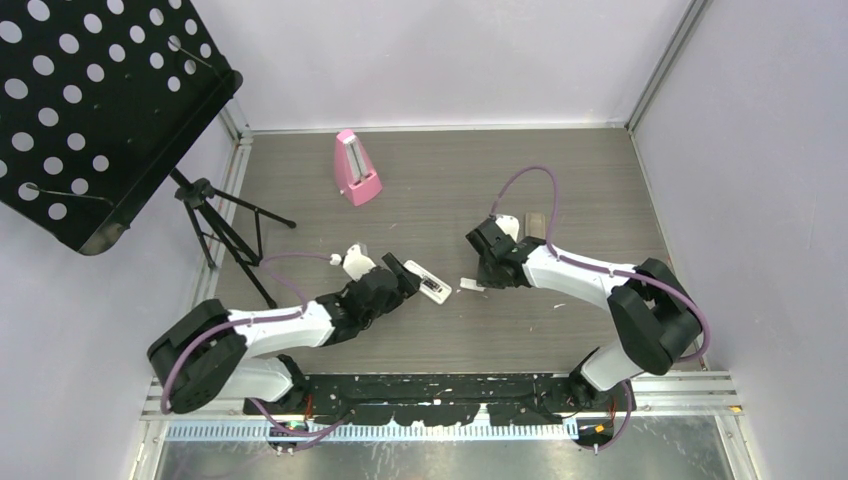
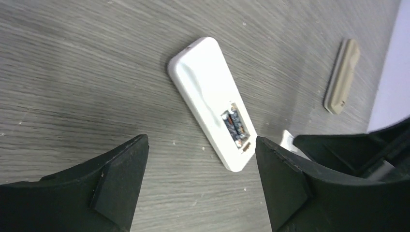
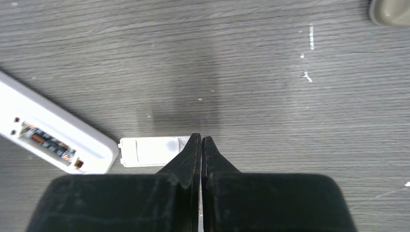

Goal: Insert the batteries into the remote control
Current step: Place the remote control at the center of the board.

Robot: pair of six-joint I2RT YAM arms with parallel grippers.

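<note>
The remote control (image 3: 67, 130) runs off the wrist picture's left edge. The white cover (image 3: 150, 151) is partly hidden behind the right gripper (image 3: 201, 141).

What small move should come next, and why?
Probably open the right gripper and take the cover. The remote lies back up with batteries seemingly seated, the cover lies loose beside it by the shut right jaws, and the left gripper hangs open above.
</note>
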